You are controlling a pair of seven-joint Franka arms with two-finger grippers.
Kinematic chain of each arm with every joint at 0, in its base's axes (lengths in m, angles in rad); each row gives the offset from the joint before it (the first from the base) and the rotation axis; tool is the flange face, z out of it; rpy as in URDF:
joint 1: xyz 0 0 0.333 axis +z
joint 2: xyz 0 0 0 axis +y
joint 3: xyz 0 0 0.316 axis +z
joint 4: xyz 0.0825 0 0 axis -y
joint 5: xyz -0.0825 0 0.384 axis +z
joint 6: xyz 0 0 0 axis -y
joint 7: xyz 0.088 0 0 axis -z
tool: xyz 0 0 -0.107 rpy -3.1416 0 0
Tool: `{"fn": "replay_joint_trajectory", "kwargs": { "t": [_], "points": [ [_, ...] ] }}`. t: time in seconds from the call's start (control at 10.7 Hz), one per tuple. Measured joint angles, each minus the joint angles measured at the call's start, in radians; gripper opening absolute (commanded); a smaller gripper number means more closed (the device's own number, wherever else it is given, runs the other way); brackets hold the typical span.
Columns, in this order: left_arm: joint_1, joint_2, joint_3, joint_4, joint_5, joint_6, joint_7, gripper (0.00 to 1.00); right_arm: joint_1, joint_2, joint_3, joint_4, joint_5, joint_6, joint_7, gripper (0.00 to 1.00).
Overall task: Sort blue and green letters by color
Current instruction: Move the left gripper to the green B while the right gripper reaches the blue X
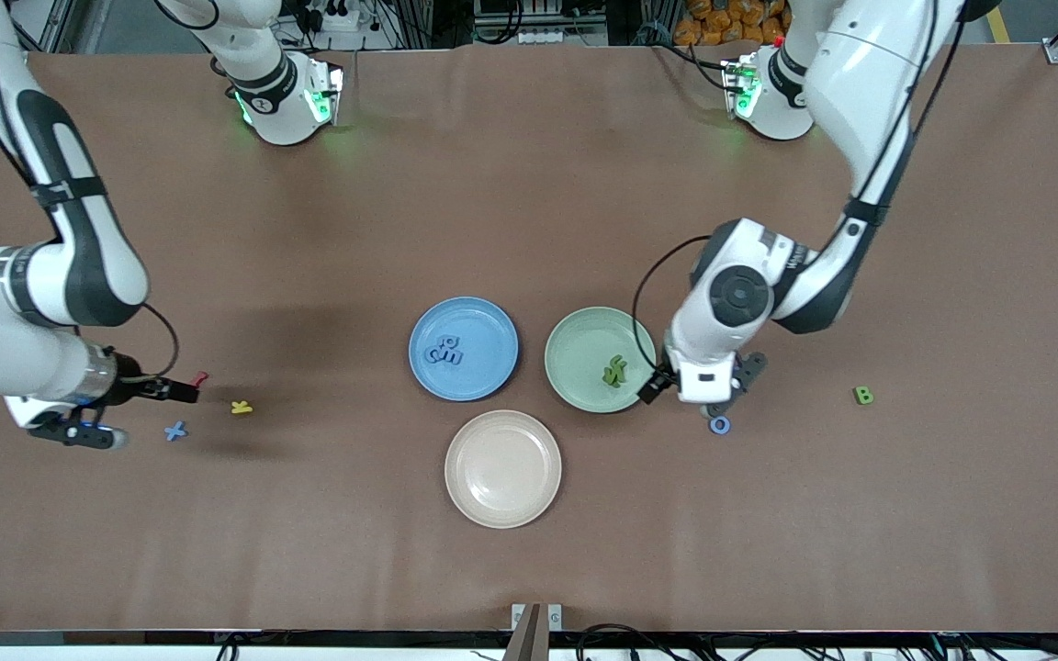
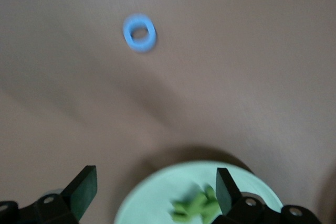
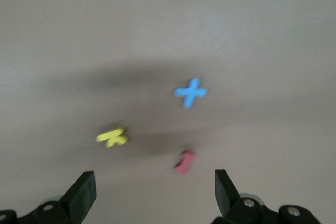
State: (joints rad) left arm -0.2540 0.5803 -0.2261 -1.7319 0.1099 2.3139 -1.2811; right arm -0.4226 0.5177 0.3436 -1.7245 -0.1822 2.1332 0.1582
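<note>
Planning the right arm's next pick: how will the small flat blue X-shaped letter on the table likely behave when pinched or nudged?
The small flat blue X-shaped letter lies flat on the brown table, so it probably won't roll or tip. It looks thin and tiny, likely light, and may slide if nudged. Its low profile may make pinching fiddly for the open right gripper.

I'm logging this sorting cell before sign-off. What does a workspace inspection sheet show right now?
Surface: brown table, bare cloth.
Job's things: blue letters in blue plate; green letters in green plate; blue X, blue O, green B loose on table.
Clutter: yellow K, red letter, beige plate with nothing in it.
Grippers: left claw open over green plate's edge; right claw open over the loose letters at its end.
Cables: along table's near edge.
Surroundings: metal framing, equipment and orange packaged items beyond table's far edge.
</note>
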Motion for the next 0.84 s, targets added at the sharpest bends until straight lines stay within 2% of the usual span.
{"fn": "replay_joint_trajectory", "kwargs": {
  "t": [0.19, 0.37, 0.65, 0.84],
  "points": [
    [0.098, -0.022, -0.007, 0.002, 0.000, -0.053, 0.198, 1.00, -0.014, 0.019, -0.052, -0.003, 0.000, 0.091, -0.101, 0.96],
    [0.190, -0.037, -0.020, -0.001, 0.002, -0.088, 0.383, 1.00, -0.005, 0.063, -0.101, -0.010, -0.001, 0.200, -0.170, 0.84],
    [0.344, -0.044, -0.057, -0.034, 0.110, -0.094, 0.604, 1.00, 0.023, 0.134, -0.149, -0.014, 0.000, 0.305, -0.236, 0.84],
    [0.474, -0.045, -0.120, -0.061, 0.164, -0.091, 0.725, 1.00, 0.045, 0.169, -0.156, -0.015, 0.000, 0.334, -0.240, 0.83]
  ]
}}
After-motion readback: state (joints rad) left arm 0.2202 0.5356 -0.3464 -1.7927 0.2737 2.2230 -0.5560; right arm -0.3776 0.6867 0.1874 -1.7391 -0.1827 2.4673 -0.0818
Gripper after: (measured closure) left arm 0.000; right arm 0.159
